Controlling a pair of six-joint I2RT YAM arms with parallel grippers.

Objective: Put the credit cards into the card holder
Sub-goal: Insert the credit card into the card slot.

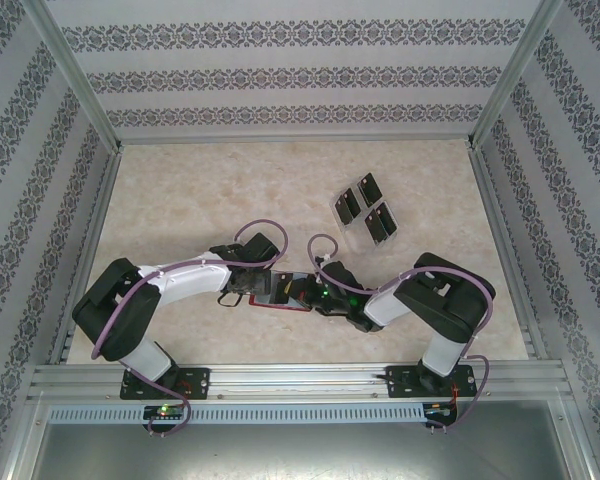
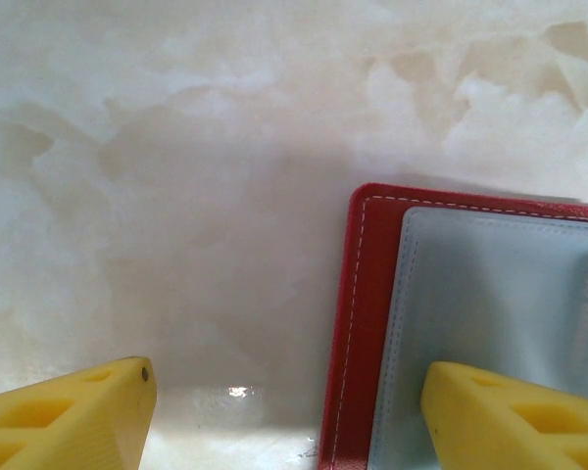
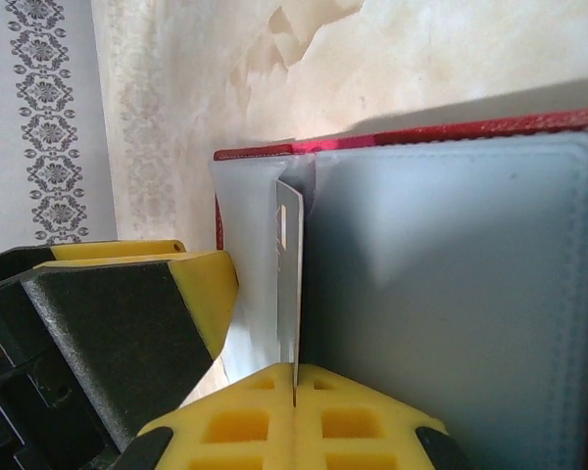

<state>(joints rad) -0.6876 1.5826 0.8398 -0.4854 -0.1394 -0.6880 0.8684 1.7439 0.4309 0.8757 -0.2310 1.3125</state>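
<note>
The right end effector (image 3: 294, 406) is closed tight on a thin card (image 3: 290, 274), pinching its near edge between the two yellow fingertips. The card stands on edge straight ahead of the tips. Its far end sits in the fold between two greyish pockets of the open red wallet (image 3: 402, 135). The wallet lies flat on the marbled worktop (image 2: 176, 196), directly in front of this end effector and reaching off to its right.

The left end effector (image 2: 286, 387) is spread wide and holds nothing between its yellow fingers (image 2: 69, 416). One finger is over bare worktop. The other is over the grey pocket (image 2: 490, 294) at the wallet's corner, though whether it presses down cannot be told. From the right wrist camera, that yellow-and-black finger sits just left of the held card, at the wallet's edge.

From above, the two end effectors meet over the wallet from opposite sides. Well beyond them, further out on the worktop, a clear rack (image 1: 352, 215) holds more black cards (image 1: 381, 222).
</note>
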